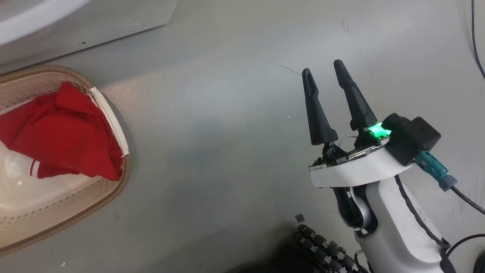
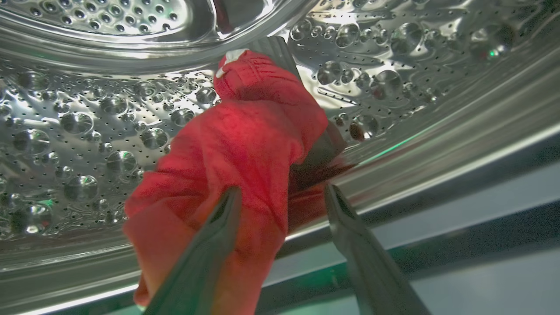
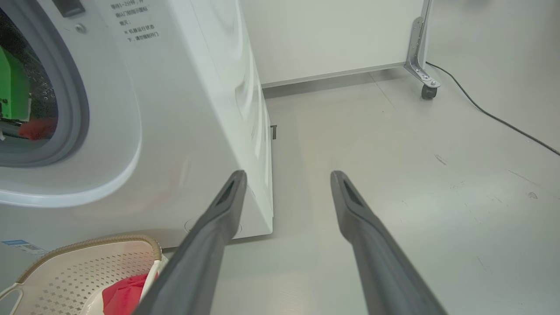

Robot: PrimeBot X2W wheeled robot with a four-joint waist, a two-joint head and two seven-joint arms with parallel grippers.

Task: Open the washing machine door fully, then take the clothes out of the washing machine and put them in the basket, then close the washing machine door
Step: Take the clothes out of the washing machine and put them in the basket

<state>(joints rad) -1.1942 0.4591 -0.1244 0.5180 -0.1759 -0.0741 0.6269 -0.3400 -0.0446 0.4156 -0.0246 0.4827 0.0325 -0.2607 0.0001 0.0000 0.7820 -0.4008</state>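
Clothes, bright red, lay in the steel drum of the washing machine, and another red piece sat in the basket on the floor just before the machine. The left jaws stood spread inside the drum, one finger across the fabric. The right jaws hung spread and empty above the grey floor, well apart from the basket.

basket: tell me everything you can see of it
The basket is cream perforated plastic with a brown woven-look rim and a white side handle. It stands upright on the grey floor, just in front of the washing machine. A crumpled red garment lies inside, draped against the handle side.
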